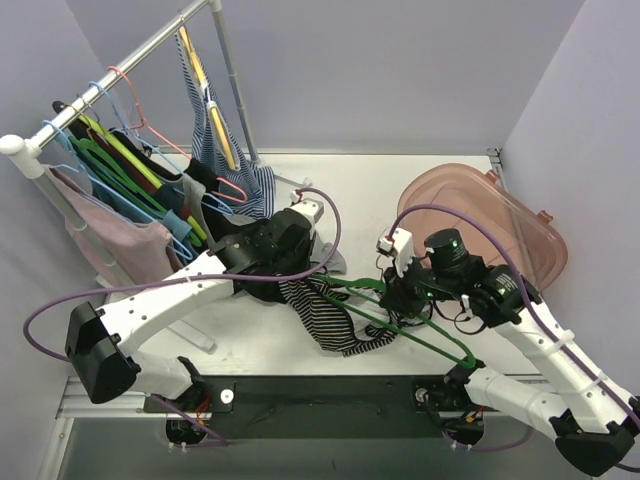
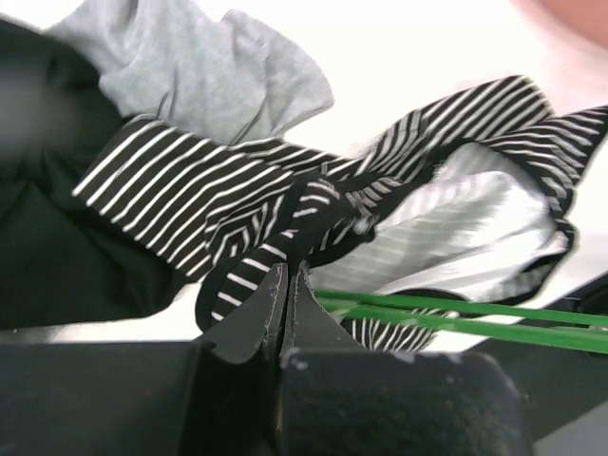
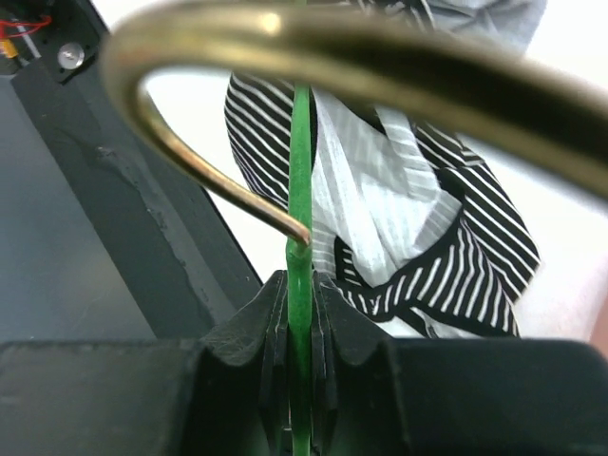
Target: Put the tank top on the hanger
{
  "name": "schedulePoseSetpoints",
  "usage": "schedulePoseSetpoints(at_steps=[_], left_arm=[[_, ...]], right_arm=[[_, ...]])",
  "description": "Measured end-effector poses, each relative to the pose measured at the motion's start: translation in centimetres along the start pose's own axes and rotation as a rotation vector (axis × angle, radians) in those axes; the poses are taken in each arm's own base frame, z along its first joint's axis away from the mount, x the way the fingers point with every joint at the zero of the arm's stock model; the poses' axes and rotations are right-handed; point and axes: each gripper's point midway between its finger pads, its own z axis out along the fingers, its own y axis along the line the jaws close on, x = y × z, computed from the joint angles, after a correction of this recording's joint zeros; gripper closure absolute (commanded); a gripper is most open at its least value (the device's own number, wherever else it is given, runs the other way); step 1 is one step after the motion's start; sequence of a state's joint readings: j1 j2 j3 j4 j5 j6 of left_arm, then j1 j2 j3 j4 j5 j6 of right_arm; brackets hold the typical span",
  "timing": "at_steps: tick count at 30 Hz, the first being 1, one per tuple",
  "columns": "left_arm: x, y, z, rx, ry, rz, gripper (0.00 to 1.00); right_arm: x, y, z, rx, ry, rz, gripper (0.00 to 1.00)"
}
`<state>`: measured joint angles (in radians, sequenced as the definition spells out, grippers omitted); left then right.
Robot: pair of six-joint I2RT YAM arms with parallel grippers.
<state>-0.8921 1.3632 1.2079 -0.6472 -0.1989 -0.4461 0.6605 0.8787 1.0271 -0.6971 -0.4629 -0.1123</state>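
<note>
Your tank top (image 1: pixel 332 318) hangs bunched between both grippers (stripes and pale inside both showing), touching the left gripper (image 2: pixel 288 277) and just past the right gripper (image 3: pixel 299 285). You have one top and one green hanger (image 3: pixel 300 180). The left jaws pinch striped fabric, and the right jaws clamp the hanger's thin bar.

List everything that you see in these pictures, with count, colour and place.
tank top: one, black-and-white striped, bunched at table centre
hanger: one, green, against the tank top
rack: one, grey metal, rear left
spare hangers: several, green, yellow, blue, pink, on the rack
garment: one, blue-and-white striped, hanging on the rack
cloth: one, pink, hanging on the rack
tub: one, translucent pink, rear right
table: one, white
left gripper: shut on the tank top
right gripper: shut on the hanger
</note>
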Motion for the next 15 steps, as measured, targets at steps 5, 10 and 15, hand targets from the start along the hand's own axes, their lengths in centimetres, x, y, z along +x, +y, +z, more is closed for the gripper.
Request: schedulePoseSetpoints(at_steps=[5,10,15], left_arm=[[-2.3,-2.1,-1.7,0.066,-0.049,0.014,1.00],[-4.3,-4.3,-3.8,0.140,-0.099,0.016,1.00],[-4.9,-4.8,-5.7,0.174,-0.132,0.009,0.96]], right_arm=[[-1.1,0.4,1.2,-0.051,-0.013,-0.006,1.00],[-2.7,-0.5,1.9,-0.016,-0.068,0.009,1.00],[-4.4,-1.8,2.0,0.061,-0.150,0.035,1.00]])
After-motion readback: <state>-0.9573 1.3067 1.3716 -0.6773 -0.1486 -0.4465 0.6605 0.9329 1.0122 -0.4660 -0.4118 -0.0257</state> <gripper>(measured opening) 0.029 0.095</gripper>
